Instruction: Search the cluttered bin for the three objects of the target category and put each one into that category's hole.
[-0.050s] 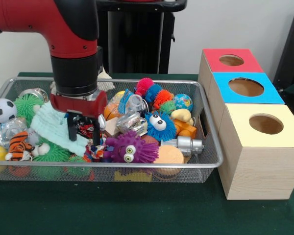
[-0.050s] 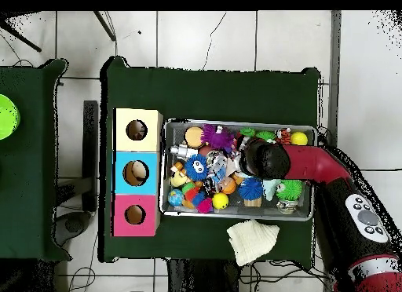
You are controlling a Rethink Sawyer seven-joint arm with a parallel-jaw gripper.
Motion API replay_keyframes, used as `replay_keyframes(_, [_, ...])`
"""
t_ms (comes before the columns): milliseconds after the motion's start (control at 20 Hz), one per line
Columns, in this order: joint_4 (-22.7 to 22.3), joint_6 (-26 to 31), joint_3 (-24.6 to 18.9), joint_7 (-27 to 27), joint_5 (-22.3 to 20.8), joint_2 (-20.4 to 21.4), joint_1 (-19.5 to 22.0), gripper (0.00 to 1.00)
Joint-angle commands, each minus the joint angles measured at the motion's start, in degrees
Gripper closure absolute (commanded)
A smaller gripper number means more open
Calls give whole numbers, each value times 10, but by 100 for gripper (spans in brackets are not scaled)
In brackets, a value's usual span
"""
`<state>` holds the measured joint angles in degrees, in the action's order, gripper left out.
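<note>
My gripper [image 1: 83, 140] reaches down into the near half of the wire bin [image 1: 206, 128]. Its two black fingers [image 1: 70, 128] stand apart, open, around a small red and black toy [image 1: 86, 129]. A mint cloth [image 1: 51, 125] lies under its near finger. A purple fuzzy monster [image 1: 130, 148] and a blue fuzzy monster [image 1: 160, 126] sit just ahead of it. Beside the bin stand three boxes with round holes: red [image 1: 231, 59], blue [image 1: 246, 86], yellow [image 1: 265, 123]. In the overhead view the arm's black wrist [image 2: 265, 158] covers the gripper above the bin [image 2: 166, 169].
Other toys crowd the bin: a soccer ball [image 1: 2, 110], a green spiky ball [image 1: 28, 104], a striped tiger [image 1: 18, 145], a globe ball [image 1: 183, 102], a silver metal piece [image 1: 186, 145]. A white cloth [image 2: 251, 240] lies on the green table outside the bin.
</note>
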<state>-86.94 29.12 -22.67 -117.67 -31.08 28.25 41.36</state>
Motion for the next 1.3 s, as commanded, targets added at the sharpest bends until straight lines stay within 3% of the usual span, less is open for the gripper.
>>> replay_keyframes(50, [36, 4, -18, 68, -18, -46, 28, 0])
replay_keyframes(300, [-38, 10, -49, 44, 21, -10, 45, 0])
replay_keyframes(450, [-56, 24, -57, 47, 30, 5, 53, 0])
replay_keyframes(1300, [-55, 19, -62, 38, 33, 1, 48, 0])
